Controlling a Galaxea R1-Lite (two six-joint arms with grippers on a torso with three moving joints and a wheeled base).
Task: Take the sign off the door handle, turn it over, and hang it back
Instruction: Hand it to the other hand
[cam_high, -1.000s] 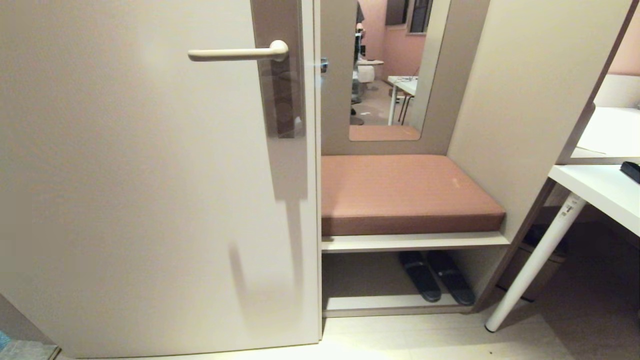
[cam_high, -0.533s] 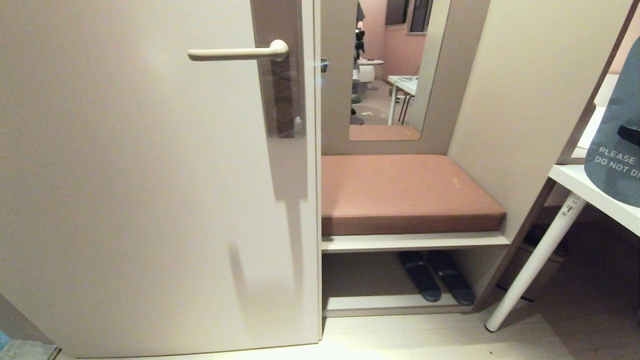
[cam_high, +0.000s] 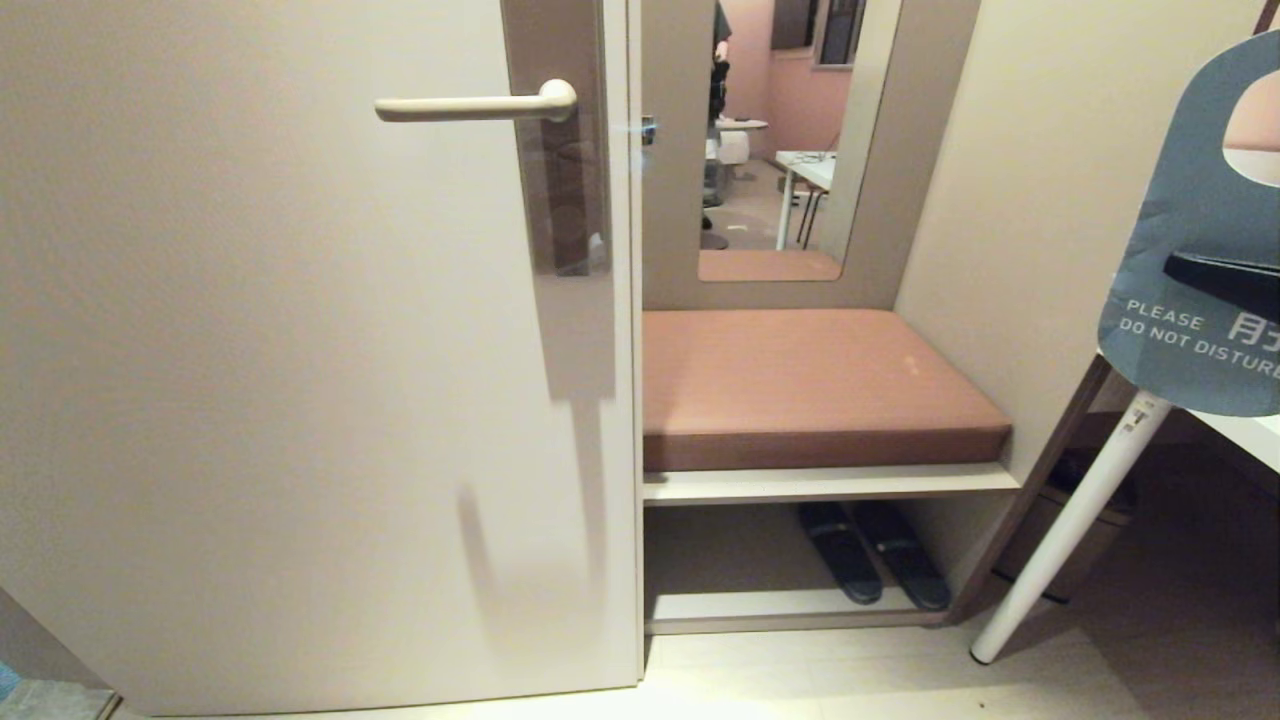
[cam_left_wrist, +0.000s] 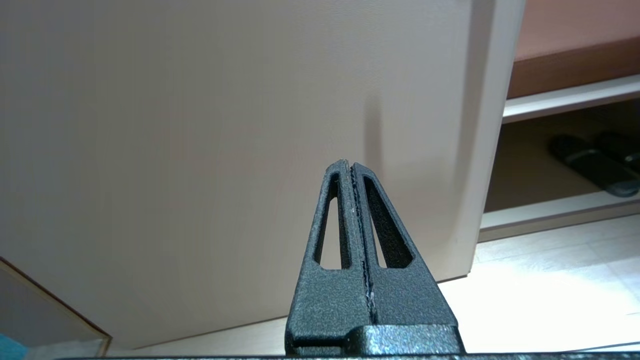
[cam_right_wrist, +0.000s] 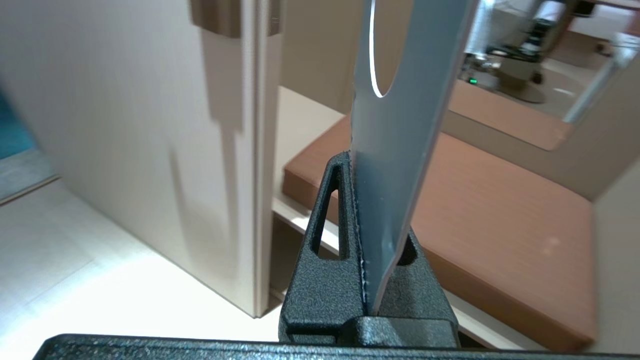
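Sign (cam_high: 1190, 260), blue-grey card at right edge of head view: white capitals in two lines, "PLEASE" above "DO NOT DISTURB", last letter cut by picture edge. Just right of it, white character, partly cut off, not readable. Small printed label on white table leg (cam_high: 1135, 420) below sign: too small to read.

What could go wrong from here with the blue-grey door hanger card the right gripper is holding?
1. The right gripper pinches the thin blue-grey card sign edge-on, so it may twist or slip during the carry.
2. The sign's round hole must thread over the free end of the slim beige door handle; a small misalignment could bump it.
3. The blue-grey "DO NOT DISTURB" face shows in the head view; the wrong face could end up outward.
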